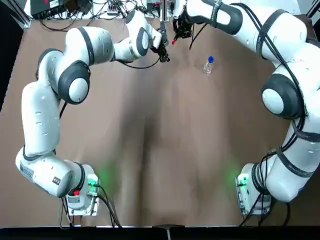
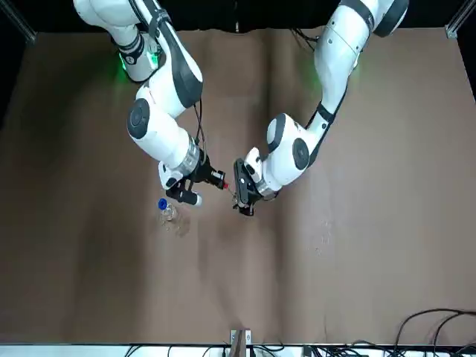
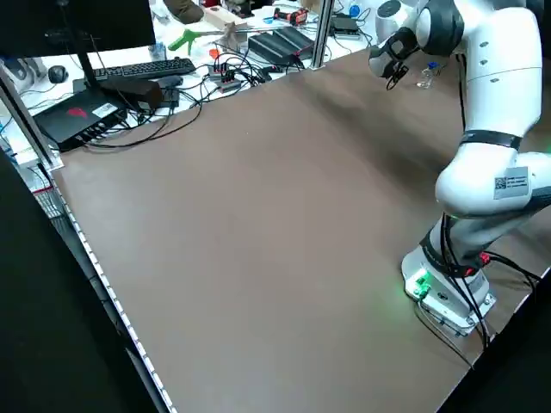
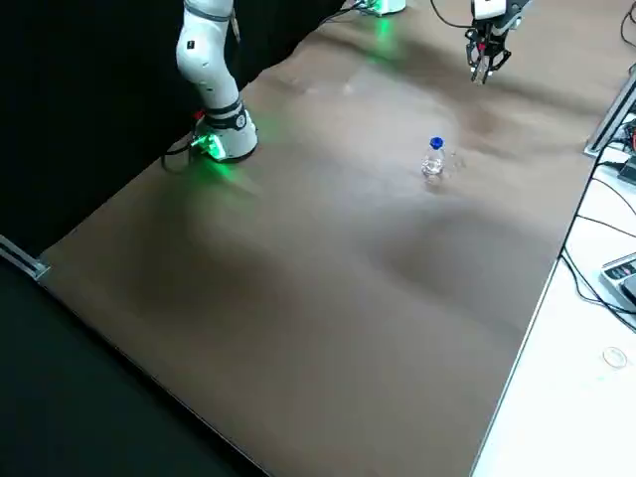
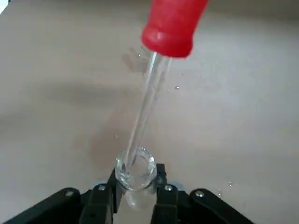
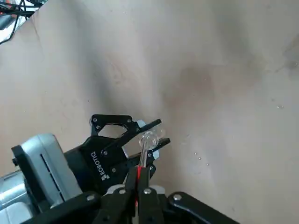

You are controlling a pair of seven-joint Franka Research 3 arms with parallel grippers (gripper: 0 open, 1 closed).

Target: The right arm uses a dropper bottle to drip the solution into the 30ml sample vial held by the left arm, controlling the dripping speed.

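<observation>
My left gripper (image 5: 134, 205) is clamped on the 30ml sample vial (image 5: 135, 176), its black fingers (image 5: 99, 205) pressed to either side of the glass just below the open mouth. In the top view that gripper (image 1: 163, 50) sits at about twelve o'clock on the brown worktop (image 1: 160, 150), raised off the surface.

My right gripper (image 6: 139, 186) is pinched narrow on the red bulb of the dropper (image 5: 154, 79), and it (image 1: 176, 36) hangs just beside the left one, toward one o'clock. The thin glass tube slants down from the bulb with its tip inside the mouth of the vial; whether it touches the rim I cannot tell. The solution is too faint for me to see in the tube or the vial.

The dropper bottle (image 1: 208, 65), with its blue collar and no dropper in it, stands upright on the worktop at about one o'clock, apart from both grippers. A few tiny droplets (image 5: 177, 87) speckle the worktop beneath the vial.
</observation>
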